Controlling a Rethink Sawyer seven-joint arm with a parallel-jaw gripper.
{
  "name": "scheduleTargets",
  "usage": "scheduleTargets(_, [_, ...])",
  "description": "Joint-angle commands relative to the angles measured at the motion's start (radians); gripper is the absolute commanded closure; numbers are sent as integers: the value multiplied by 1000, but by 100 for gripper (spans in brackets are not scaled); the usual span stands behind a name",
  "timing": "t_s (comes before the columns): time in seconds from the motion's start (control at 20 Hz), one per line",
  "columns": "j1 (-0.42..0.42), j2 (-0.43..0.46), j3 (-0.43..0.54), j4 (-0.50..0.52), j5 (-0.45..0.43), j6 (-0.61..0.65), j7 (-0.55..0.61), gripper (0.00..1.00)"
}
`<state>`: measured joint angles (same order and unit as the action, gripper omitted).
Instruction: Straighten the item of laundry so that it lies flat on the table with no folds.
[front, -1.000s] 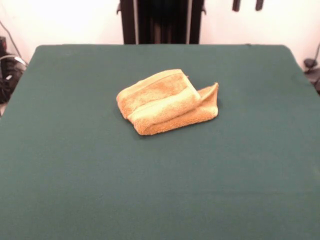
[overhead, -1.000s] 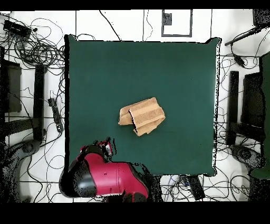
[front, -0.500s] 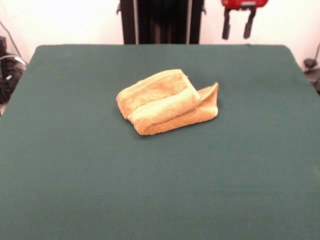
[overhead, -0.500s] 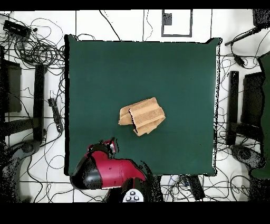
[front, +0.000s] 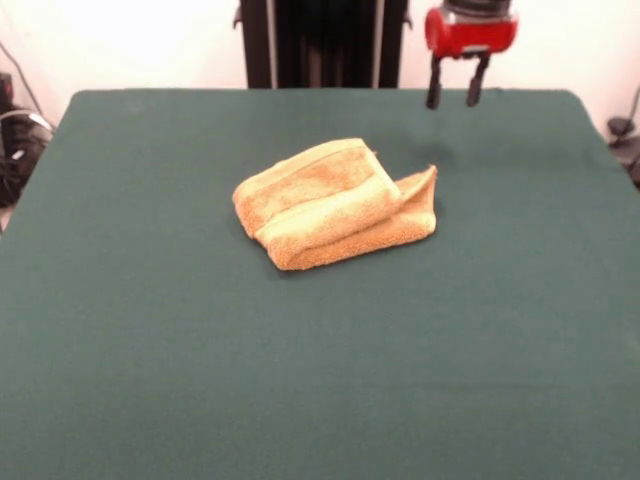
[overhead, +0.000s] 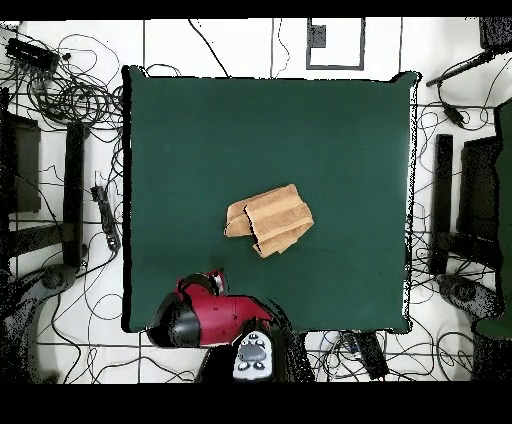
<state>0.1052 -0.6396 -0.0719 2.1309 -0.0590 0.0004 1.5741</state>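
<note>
Orange-tan towel (front: 335, 204) folded on table (front: 150, 330); front view alone: spread, empty pincer (front: 452, 98).

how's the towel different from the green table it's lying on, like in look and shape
The towel is orange-tan and looped terry; the table is dark green and smooth like felt. The towel is small and bunched into overlapping folds; the table is far larger and flat, with rounded corners. The towel sits near the middle of the table. Both are cloth surfaces, and the hand touches neither.
</note>
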Motion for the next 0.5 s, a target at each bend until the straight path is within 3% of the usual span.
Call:
scheduleTargets(0.05, [-1,149,5,-150,60,-105,208,0])
scheduleTargets(0.5, [-20,148,10,-161,55,-84,202,0])
